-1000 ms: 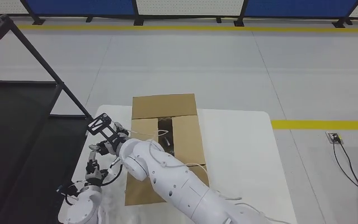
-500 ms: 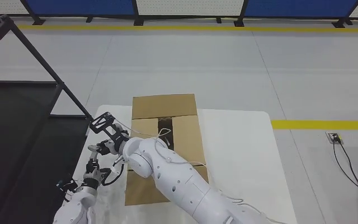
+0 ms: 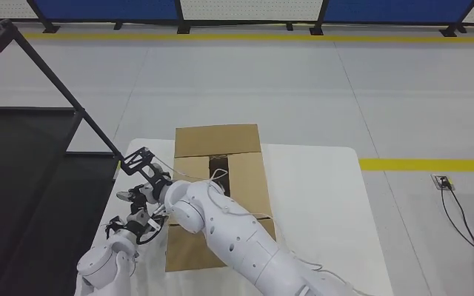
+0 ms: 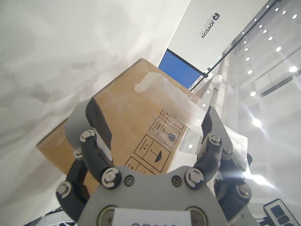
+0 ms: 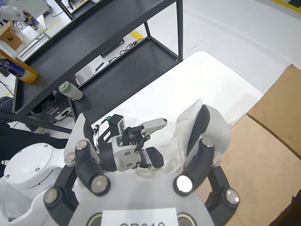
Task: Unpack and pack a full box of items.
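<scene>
A brown cardboard box (image 3: pixel 222 140) stands on the white table (image 3: pixel 318 207) with its top flaps spread; a dark gap shows between the inner flaps. My right gripper (image 3: pixel 141 164) hangs open just left of the box, near the table's left edge. In the right wrist view, a thin white film (image 5: pixel 188 118) clings to one finger of the right gripper (image 5: pixel 143 114). My left gripper (image 3: pixel 137 213) sits below it, open and empty, also beside the box. In the left wrist view, the left gripper (image 4: pixel 150 108) faces the box's side (image 4: pixel 131 118), where a loose strip of clear tape (image 4: pixel 169 95) hangs.
A black metal shelf rack (image 3: pixel 44 148) stands against the table's left side; its shelves (image 5: pixel 105 36) hold a small bottle (image 5: pixel 70 90) and a yellow can (image 5: pixel 18 69). Crumpled white film (image 5: pixel 169 149) lies on the table by the left gripper (image 5: pixel 160 139).
The left arm has swung in closer to the box, its gripper ending a little nearer the right gripper. The right gripper has stayed in place.
</scene>
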You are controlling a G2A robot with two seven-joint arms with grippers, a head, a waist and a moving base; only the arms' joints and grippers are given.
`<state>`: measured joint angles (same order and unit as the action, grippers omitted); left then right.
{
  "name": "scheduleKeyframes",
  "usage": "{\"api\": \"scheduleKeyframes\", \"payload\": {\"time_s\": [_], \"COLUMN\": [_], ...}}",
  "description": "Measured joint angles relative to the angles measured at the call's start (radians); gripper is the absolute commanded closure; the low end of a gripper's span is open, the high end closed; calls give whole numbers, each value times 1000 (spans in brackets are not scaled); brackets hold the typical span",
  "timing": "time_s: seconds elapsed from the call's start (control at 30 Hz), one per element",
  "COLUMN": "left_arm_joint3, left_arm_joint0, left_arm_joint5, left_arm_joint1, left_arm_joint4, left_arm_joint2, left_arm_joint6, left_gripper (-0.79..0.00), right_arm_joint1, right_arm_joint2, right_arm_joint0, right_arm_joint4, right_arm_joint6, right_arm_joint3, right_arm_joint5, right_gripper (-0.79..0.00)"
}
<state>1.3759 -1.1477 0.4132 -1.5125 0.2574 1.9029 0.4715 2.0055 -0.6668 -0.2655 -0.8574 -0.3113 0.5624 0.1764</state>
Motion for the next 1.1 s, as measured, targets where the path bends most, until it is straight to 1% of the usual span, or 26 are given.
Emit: {"api": "scheduleKeyframes", "payload": {"time_s": [0.1,0.13,0.17,0.23,0.3,0.37,0.4,0.53,0.8,1.1], "left_arm_joint3": [-20,-28,-34,-42,-42,-39,-37,-30,-27,-10], "left_arm_joint0": [19,28,33,40,42,40,38,28,19,-3], "left_arm_joint5": [16,14,9,1,-10,-23,-28,-46,-57,-97], "left_arm_joint1": [2,2,2,2,3,4,4,6,14,19], "left_arm_joint4": [45,58,67,87,97,106,109,133,173,221], "left_arm_joint2": [-1,-3,-6,-13,-19,-26,-29,-37,-40,-44], "left_arm_joint6": [-20,-34,-45,-69,-87,-107,-116,-150,-177,-230], "left_gripper": [-785,-760,-674,-440,-265,-68,0,0,0,0], "right_arm_joint1": [0,1,1,1,2,2,2,3,4,4], "right_arm_joint2": [-8,-10,-12,-16,-19,-23,-24,-31,-41,-54], "right_arm_joint0": [-1,-1,-1,-1,-2,-3,-4,-7,-13,-23], "right_arm_joint4": [1,0,-2,-6,-8,-11,-12,-20,-34,-52], "right_arm_joint6": [1,1,1,1,0,-1,-1,-4,-7,-9], "right_arm_joint3": [-3,-4,-5,-6,-6,-6,-6,-4,0,6], "right_arm_joint5": [12,15,17,19,20,19,18,14,15,9], "right_gripper": [-785,-785,-785,-785,-785,-785,-785,-785,-785,-785]}}
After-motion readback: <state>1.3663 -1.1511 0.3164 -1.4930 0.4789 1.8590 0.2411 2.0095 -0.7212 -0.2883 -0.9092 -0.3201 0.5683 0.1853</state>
